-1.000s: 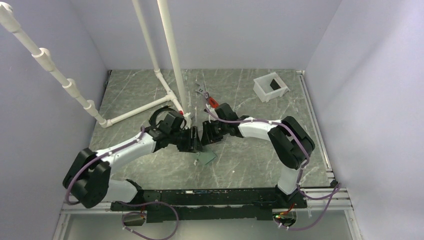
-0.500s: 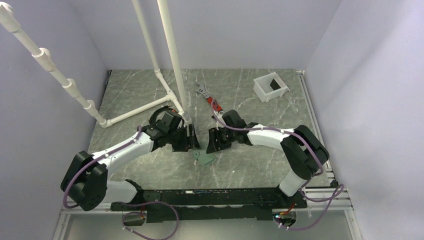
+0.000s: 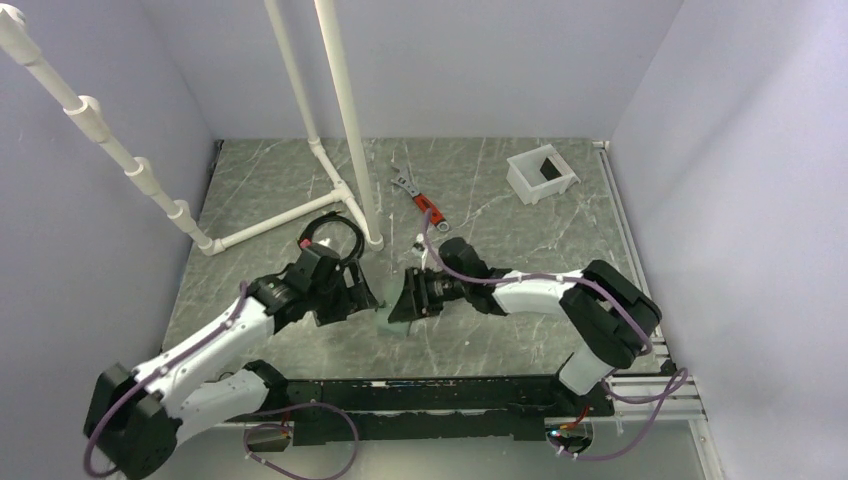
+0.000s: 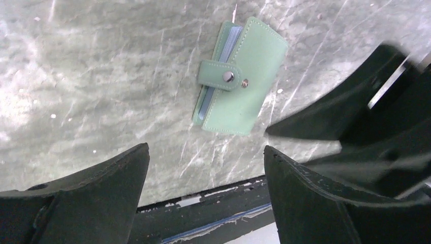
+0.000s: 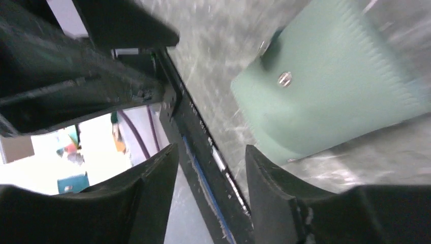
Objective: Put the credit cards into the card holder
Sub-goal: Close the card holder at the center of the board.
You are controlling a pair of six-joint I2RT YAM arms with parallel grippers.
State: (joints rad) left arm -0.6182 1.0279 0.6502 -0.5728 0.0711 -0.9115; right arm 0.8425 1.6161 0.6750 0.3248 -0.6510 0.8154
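Note:
The card holder [image 4: 239, 76] lies flat on the marble table, folded shut with its strap unsnapped. It also shows in the right wrist view [image 5: 330, 96] and in the top view [image 3: 390, 322], between the two grippers. A light blue card edge [image 4: 203, 108] shows along its left side; the tan-brown card is hidden. My left gripper [image 4: 206, 151] is open and empty, just to the left of the holder in the top view [image 3: 358, 296]. My right gripper [image 5: 211, 152] is open and empty, close over the holder's right side [image 3: 408, 300].
A white square tub [image 3: 542, 172] stands at the back right. A red-handled wrench [image 3: 418, 197] lies behind the grippers. A white pipe frame [image 3: 330, 185] and a black cable coil [image 3: 330, 232] are at the back left. The black front rail [image 3: 420, 390] runs just near the holder.
Both grippers moved toward the near edge around the card holder. The left arm swung left; the right gripper came in over the holder from the right.

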